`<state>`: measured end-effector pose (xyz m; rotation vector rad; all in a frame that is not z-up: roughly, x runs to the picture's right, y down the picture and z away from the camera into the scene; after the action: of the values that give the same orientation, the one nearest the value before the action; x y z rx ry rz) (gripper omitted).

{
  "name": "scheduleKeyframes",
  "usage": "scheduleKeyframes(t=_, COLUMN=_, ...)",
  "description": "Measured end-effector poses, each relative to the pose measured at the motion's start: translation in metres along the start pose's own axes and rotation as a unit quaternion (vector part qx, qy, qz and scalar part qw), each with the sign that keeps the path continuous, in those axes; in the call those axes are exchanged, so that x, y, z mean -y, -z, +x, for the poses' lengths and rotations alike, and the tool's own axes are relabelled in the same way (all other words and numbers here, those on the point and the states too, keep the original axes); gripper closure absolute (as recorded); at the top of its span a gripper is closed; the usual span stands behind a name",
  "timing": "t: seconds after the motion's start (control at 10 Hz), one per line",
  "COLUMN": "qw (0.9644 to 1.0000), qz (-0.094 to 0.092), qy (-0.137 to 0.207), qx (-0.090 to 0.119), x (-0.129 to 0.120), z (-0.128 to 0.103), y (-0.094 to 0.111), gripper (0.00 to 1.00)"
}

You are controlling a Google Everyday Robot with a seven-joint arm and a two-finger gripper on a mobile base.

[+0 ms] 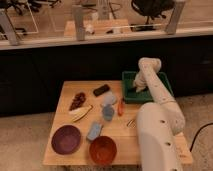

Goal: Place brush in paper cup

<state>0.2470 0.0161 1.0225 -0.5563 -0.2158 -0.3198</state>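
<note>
My gripper [134,90] reaches down into the left part of a green bin [165,84] at the table's back right. The pale arm runs from the lower right up over the bin and bends down into it. The brush is hidden; a dark object shows under the gripper in the bin. A pale, wide cylindrical thing that looks like the paper cup [108,100] stands near the middle of the table, left of the bin and well apart from the gripper.
On the wooden table [60,155]: a dark oblong object [101,90], red pieces [77,100], a banana [80,113], an orange stick [120,107], two grey-blue items [94,131], a purple bowl [66,139], an orange bowl [103,149]. A dark counter stands behind.
</note>
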Motion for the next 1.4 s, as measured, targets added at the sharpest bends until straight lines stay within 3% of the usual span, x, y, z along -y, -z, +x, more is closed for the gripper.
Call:
scheduleKeyframes(t=0.3, qw=1.0000, qz=0.003, qy=-0.002, qx=0.003, x=0.000, z=-0.001, y=0.000, gripper=0.80)
scheduleKeyframes(t=0.4, qw=1.0000, qz=0.001, qy=-0.002, qx=0.003, x=-0.001, z=0.000, y=0.000, gripper=0.90)
scheduleKeyframes(t=0.6, qw=1.0000, qz=0.000, qy=-0.002, qx=0.003, x=-0.002, z=0.000, y=-0.001, gripper=0.98)
scheduleKeyframes(t=0.9, qw=1.0000, qz=0.010, qy=0.000, qx=0.001, x=-0.003, z=0.001, y=0.003, gripper=0.98)
scheduleKeyframes(t=1.1, qw=0.9994, qz=0.034, qy=0.005, qx=-0.010, x=-0.004, z=0.001, y=0.026, gripper=0.98)
scheduleKeyframes(t=1.4, qw=0.9958, qz=0.087, qy=0.016, qx=-0.024, x=-0.008, z=0.003, y=0.100, gripper=0.98)
